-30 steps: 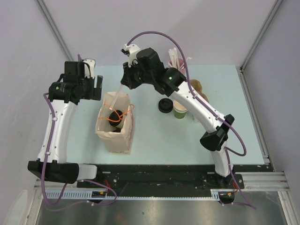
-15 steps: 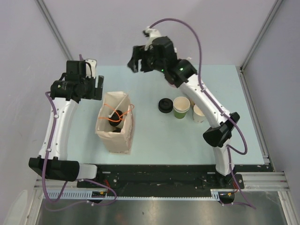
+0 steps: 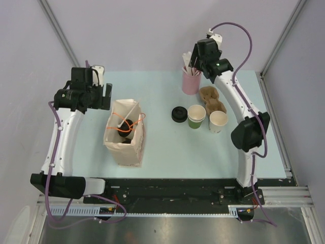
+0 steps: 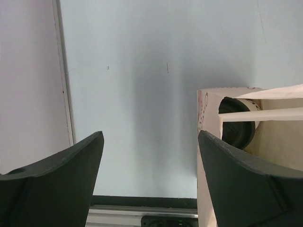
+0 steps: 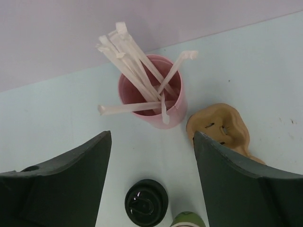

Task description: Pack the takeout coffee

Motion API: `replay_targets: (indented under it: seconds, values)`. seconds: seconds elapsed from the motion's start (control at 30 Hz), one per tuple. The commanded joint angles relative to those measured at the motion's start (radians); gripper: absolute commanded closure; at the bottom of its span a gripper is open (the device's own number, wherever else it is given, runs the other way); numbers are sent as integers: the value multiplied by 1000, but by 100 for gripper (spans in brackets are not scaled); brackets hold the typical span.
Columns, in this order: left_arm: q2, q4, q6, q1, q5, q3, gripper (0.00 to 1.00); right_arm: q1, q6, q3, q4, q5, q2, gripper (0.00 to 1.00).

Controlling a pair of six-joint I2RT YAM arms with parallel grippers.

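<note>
Top external view: the right gripper was seen at the far right of the table, hanging over the pink cup with its straws. In the right wrist view its jaws were spread wide and nothing was held between them. The left gripper was noted at the far left, just beside the far edge of the paper bag. Its jaws likewise stood apart and empty, with only bare table seen between them in the left wrist view.

The green cup was found upright on the table, right of centre and uncovered. A loose black lid was lying flat just to its left. The white cup stood just right of the green one, also uncovered; no lettering could be made out on it. A brown pulp carrier lay on the far side of both cups, near the pink cup.

Inside the bag a round black top and a wrapped straw were noted. What sat under that top could not be told.
</note>
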Motion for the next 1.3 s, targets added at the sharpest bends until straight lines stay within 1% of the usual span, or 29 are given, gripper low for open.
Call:
replay_targets:
  seconds: [0.0,0.03,0.1,0.13,0.23,0.33,0.47,0.57,0.67,0.7,0.77,0.8,0.87,0.97,1.07,1.1,1.27]
  values:
    - [-45,22,33,8,8,-12,14,-41,-3,158,-41,-13,122,27]
    - [-50,24,34,9,4,-12,14,-44,-5,179,-55,-23,168,29]
    - [-48,24,34,9,-4,-12,14,-48,-12,209,-69,-36,196,32]
    - [-50,24,37,8,-6,-10,14,-49,-15,209,-61,-39,217,37]
    - [-47,25,37,9,-4,-8,14,-54,-20,213,-57,-23,249,43]
    - [-45,24,37,9,-6,-10,14,-57,-29,221,-72,-20,271,48]
    - [-44,24,41,11,-7,-10,14,-54,-64,218,-60,-52,291,53]
    - [-41,24,39,11,-9,-12,14,-54,-75,218,-54,-41,300,59]
    - [-38,25,41,12,-9,-10,14,-54,-86,230,-44,-47,315,63]
    - [-35,24,41,12,-9,-8,14,-54,-86,235,-44,-49,318,67]
    - [-33,25,41,14,-7,-8,14,-54,-78,243,-53,-53,323,71]
    - [-33,24,41,14,-7,-8,14,-55,-74,243,-57,-56,323,75]
    - [-27,25,42,14,-9,-7,14,-57,-64,240,-64,-61,321,77]
    - [-22,25,42,15,-9,-2,14,-58,-72,240,-61,-66,324,77]
    - [-21,25,41,15,-9,1,14,-60,-95,244,-41,-67,320,91]
    - [-19,24,42,15,-9,-1,14,-60,-98,247,-34,-69,317,100]
    - [-19,25,45,17,-9,-1,14,-60,-150,244,-3,-58,248,100]
